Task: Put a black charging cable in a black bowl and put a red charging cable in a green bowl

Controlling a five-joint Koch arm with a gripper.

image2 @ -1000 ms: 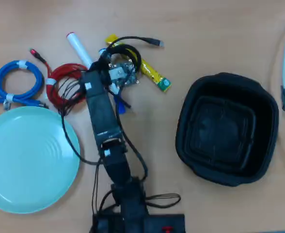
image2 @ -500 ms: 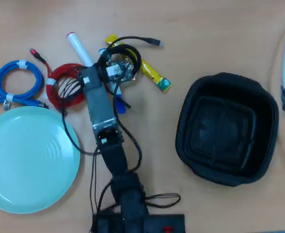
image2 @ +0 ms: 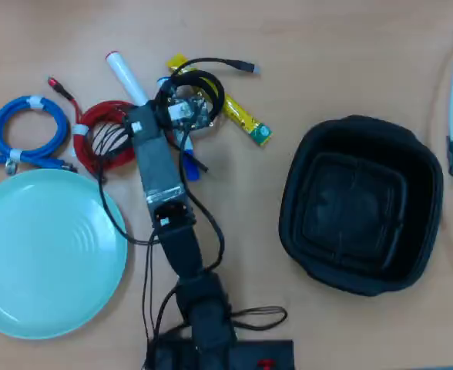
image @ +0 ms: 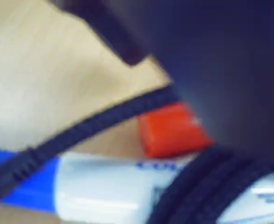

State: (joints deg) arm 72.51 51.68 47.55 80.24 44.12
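The black charging cable [image2: 213,85] lies coiled at the back of the table, one plug end [image2: 246,68] stretched right. My gripper [image2: 182,112] hangs right over the coil's left part, and its jaws are hidden under the wrist. The blurred wrist view shows black cable [image: 104,119] strands close up, with a dark mass at upper right. The red charging cable [image2: 95,127] lies coiled left of the arm, partly covered by it. At the left front sits the green bowl [image2: 26,270], with nothing in it. The black bowl [image2: 303,154] at the right also holds nothing.
A blue coiled cable [image2: 26,127] lies at the far left. A white marker with a red cap [image2: 126,75], a yellow packet [image2: 242,116] and a blue-and-white pen [image2: 188,160] crowd around the black coil. The wrist view shows a white-and-blue pen [image: 104,186] and a red piece [image: 172,130].
The arm came down a little, keeping the gripper head over the black coil. In the last half second it hardly moved. The cables lie where they were.
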